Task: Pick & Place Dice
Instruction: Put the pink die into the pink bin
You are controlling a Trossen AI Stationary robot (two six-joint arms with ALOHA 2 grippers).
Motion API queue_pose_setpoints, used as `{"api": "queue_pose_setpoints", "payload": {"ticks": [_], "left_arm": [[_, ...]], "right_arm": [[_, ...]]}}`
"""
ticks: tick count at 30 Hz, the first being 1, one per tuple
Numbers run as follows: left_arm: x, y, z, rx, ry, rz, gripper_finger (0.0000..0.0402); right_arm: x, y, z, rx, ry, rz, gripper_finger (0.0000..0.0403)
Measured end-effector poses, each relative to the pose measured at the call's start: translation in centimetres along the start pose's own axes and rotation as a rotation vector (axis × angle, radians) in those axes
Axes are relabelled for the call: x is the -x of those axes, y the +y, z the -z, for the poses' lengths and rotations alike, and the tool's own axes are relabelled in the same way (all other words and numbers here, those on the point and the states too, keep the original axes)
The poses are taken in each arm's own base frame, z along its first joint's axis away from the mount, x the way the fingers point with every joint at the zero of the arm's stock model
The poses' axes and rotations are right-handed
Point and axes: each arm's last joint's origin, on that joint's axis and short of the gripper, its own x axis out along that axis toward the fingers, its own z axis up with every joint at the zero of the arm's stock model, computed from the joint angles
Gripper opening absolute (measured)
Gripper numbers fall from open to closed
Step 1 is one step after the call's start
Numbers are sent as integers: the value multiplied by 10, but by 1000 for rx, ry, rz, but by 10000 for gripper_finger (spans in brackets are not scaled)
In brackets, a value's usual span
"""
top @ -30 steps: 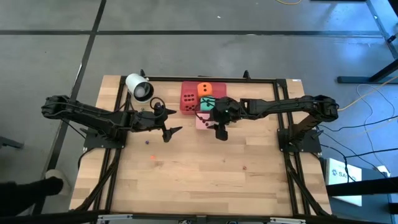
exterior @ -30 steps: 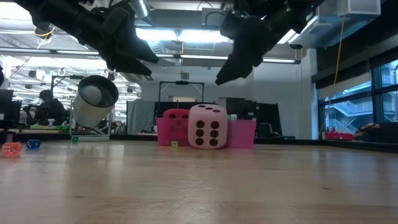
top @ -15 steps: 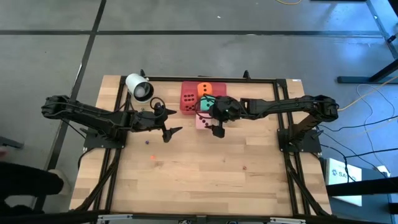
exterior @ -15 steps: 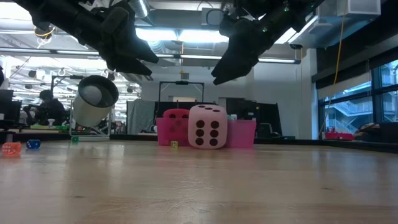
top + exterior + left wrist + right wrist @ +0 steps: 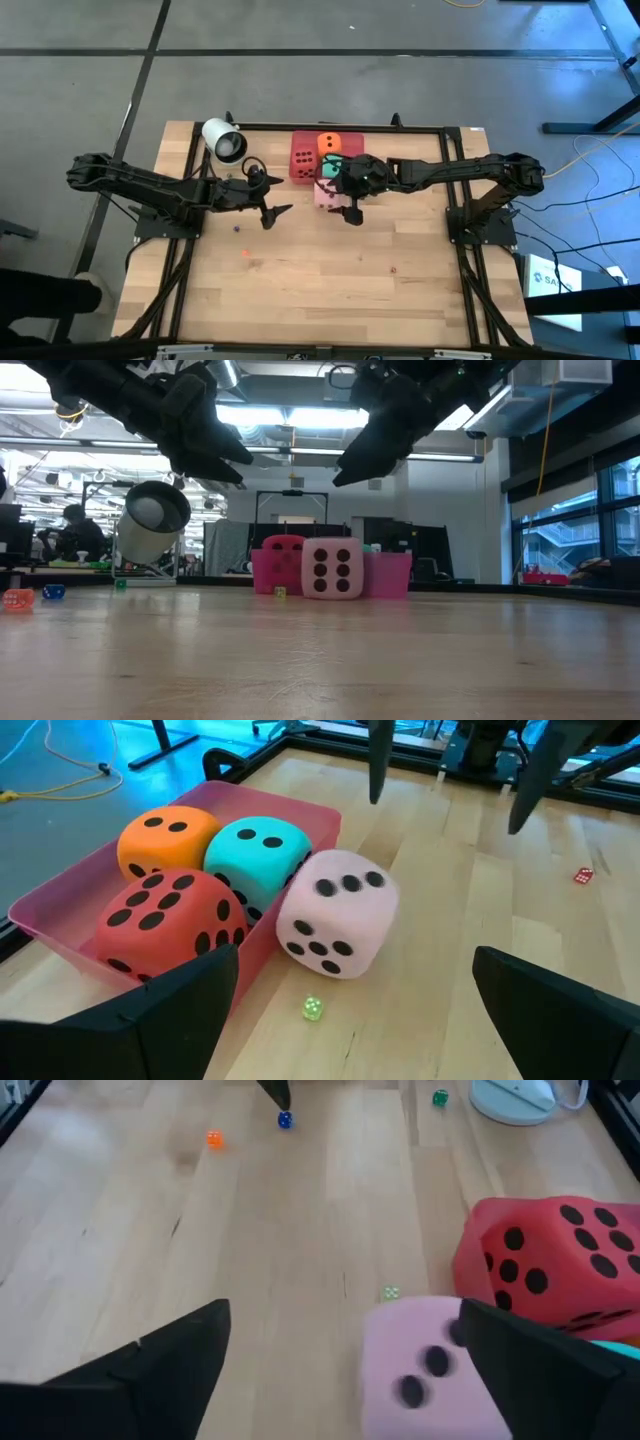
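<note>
right gripper (image 5: 347,208): fingers spread, grasping nothing, raised over the table | pink die (image 5: 336,913): on the wood below and between those fingers, beside the tray (image 5: 60,935) | red die (image 5: 170,921), orange die (image 5: 165,830), green die (image 5: 260,848): in tray | left gripper (image 5: 274,213): spread, empty, well apart from the dice

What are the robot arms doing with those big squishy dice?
The right gripper hangs open just above the light pink die, which sits on the table against the pink tray. The red die, orange die and green die are in the tray. The left gripper waits open nearby, holding nothing.
</note>
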Motion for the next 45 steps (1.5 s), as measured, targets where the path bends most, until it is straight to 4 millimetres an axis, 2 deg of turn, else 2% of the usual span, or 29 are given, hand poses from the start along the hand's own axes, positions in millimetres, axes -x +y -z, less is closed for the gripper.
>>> {"api": "queue_pose_setpoints", "payload": {"ticks": [5,8,11,16,18,23,30,37,40,45], "left_arm": [[0,0,0,-1,0,0,400],[0,0,0,-1,0,0,400],[0,0,0,-2,3,-1,400],[0,0,1,-3,5,-2,400],[0,0,1,-3,5,-3,400],[0,0,1,-3,5,-4,400],[0,0,1,-3,3,-14,400],[0,0,1,-2,3,-14,400],[0,0,1,-2,3,-14,400],[0,0,1,-1,3,-13,400]], "right_arm": [[0,0,0,28,-2,2,392],[-8,-1,-1,33,-26,8,398],[-21,-3,2,21,-32,8,391],[-48,-1,22,32,76,-8,379],[-53,-2,26,46,91,-11,378],[-51,-4,24,16,75,10,379],[-51,-9,24,63,91,156,380],[-49,-22,26,27,100,170,378],[-48,-28,28,-18,106,124,378],[-48,-28,32,-33,137,91,378]]}}
